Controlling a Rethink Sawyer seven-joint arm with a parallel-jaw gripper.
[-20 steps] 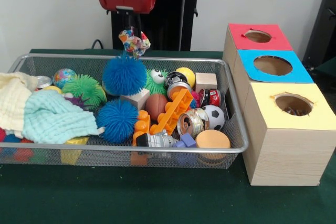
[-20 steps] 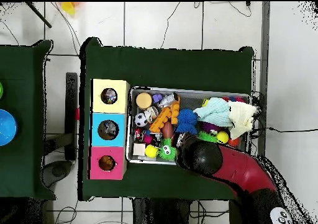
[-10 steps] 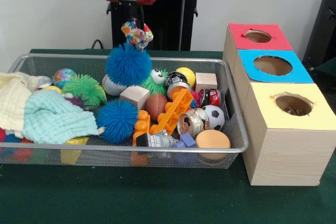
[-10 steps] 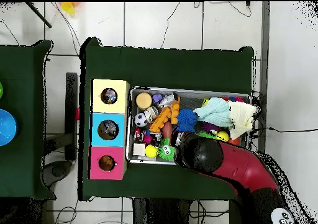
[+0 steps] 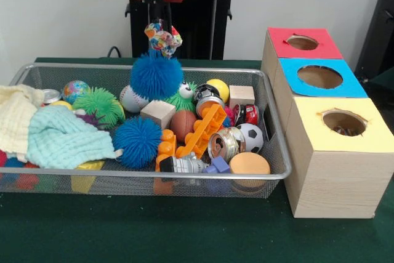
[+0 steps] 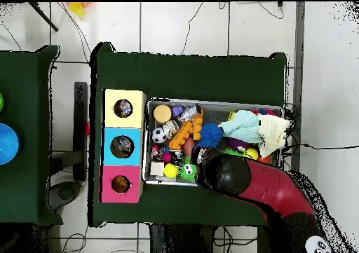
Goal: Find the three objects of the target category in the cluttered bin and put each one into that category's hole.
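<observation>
One blue pom ball (image 5: 156,76) hangs above the bin's (image 5: 184,175) far side, dangling from a patterned tuft (image 5: 161,36) pinched in the gripper (image 5: 157,21), whose fingers look closed narrow on that tuft. A second blue ball (image 5: 137,141) lies below among the clutter. Three boxes stand to the right: red (image 5: 303,42) far, blue (image 5: 320,77) middle, yellow (image 5: 342,124) near. Risk as I judge it: the hold is only on the tuft, so a swing during travel could shake the ball loose, or its width could catch a hole's rim.

No legible text, label or number on any object.
</observation>
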